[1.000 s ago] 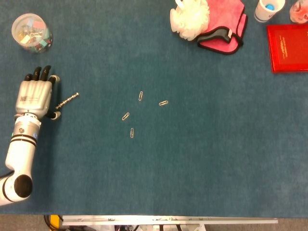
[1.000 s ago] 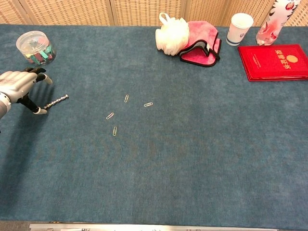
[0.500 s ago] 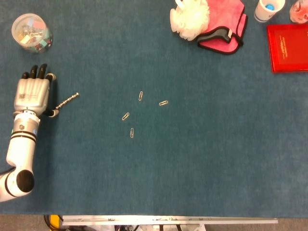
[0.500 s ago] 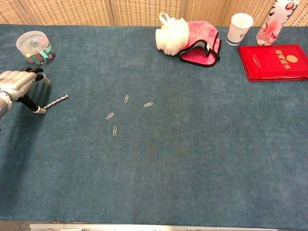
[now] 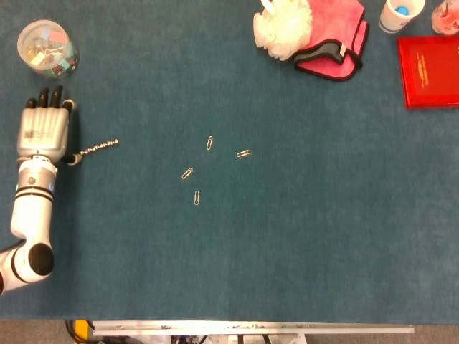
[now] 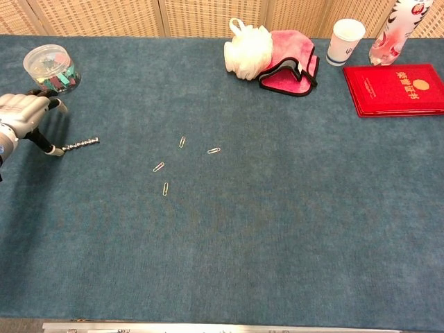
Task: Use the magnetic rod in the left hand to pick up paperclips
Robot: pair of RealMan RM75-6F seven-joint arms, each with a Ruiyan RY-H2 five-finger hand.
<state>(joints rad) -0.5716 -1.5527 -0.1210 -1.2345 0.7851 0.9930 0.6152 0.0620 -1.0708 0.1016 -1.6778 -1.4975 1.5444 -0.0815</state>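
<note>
My left robot hand (image 5: 43,132) sits far left on the surface (image 5: 287,251), fingers spread, thumb tip touching the rod (image 5: 99,147), not gripping. Paperclips (image 5: 209,142) lie well right.

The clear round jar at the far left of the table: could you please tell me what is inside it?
Inside the jar lies a jumble of small clips, teal, pink and metallic. Whatever is underneath that pile is covered.
</note>
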